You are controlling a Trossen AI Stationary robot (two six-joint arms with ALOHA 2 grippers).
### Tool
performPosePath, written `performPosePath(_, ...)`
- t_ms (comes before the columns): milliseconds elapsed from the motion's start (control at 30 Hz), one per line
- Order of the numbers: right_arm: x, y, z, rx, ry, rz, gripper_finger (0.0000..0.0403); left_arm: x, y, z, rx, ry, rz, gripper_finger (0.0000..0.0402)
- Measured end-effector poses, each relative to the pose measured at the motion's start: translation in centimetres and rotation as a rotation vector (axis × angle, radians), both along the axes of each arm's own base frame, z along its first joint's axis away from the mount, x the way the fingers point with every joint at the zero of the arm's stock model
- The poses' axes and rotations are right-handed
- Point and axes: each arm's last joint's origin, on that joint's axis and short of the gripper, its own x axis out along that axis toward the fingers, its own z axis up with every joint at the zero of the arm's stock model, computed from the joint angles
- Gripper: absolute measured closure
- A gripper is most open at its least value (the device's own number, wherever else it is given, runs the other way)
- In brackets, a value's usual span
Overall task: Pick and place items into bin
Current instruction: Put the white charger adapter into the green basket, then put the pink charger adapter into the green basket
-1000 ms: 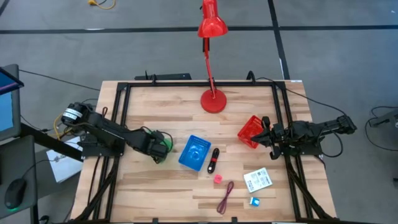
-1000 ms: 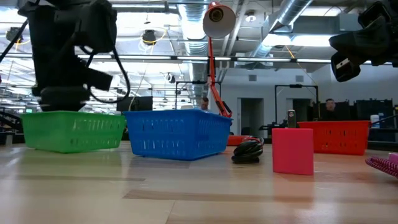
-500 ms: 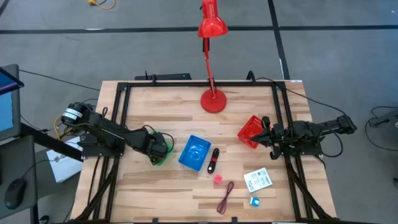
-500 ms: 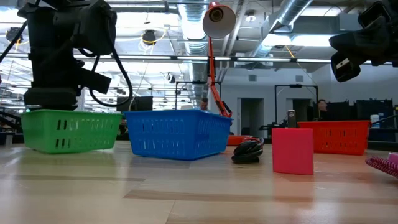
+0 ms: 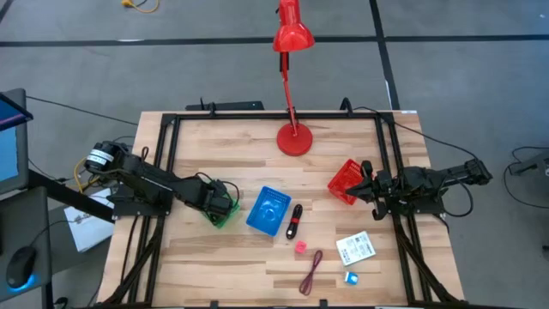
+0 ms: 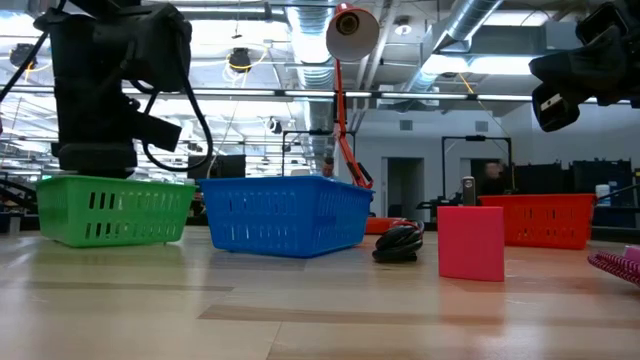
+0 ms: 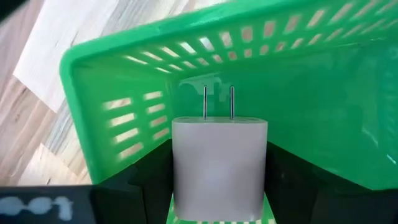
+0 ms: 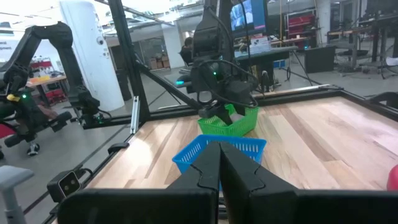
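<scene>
My left gripper (image 7: 219, 186) pinches a white charger (image 7: 219, 158) over the green bin (image 5: 221, 211), mid-left of frame. R jaws pressed together. Most items left on desk (image 5: 223, 257).

free: bare wood along table (image 5: 214, 142) back-left | blocked: red lamp (image 5: 294, 137) back-centre; blue bin (image 5: 269, 210) and black-and-red cable bundle mid-table

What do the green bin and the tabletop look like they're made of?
Green bin: likely molded plastic, smooth and slightly glossy, with slotted lattice walls. Tabletop: looks like pale wood in joined planks, grain and seams visible, satin finish.
</scene>
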Motion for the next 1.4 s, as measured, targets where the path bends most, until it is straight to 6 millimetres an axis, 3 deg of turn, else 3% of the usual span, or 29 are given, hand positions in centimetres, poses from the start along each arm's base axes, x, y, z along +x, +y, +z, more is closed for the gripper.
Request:
performPosePath(133,0.0,0.0,0.0,0.006,0.001,0.001,0.0403,0.0,-0.1,0.0,-0.022,0.008,-0.003,0.0197)
performPosePath(400,0.0,0.0,0.0,0.187,0.029,0.02,0.0403,0.0,-0.1,0.0,-0.017,0.004,0.015,0.0136)
performPosePath(633,0.0,0.1,0.0,0.187,0.03,0.02,0.0403,0.3,-0.2,0.6,-0.044,0.012,-0.015,0.0138)
performPosePath(933,-0.1,-0.1,1.0,0.147,-0.086,-0.036,0.0403,2.8,-0.8,5.5,-0.037,-0.027,-0.069,0.0172)
performPosePath(1100,0.0,-0.1,0.7,0.257,-0.042,-0.03,0.0403,5.2,-1.3,9.3,-0.021,-0.197,-0.14,0.0187)
performPosePath(1300,0.1,-0.2,0.3,0.32,0.003,-0.044,0.0403,8.4,-2.9,12.3,0.014,-0.493,-0.497,0.0195)
performPosePath(1400,0.2,-0.1,0.2,0.218,0.01,-0.024,0.0401,9.7,-3.5,13.0,0.064,-0.617,-0.628,0.0195)
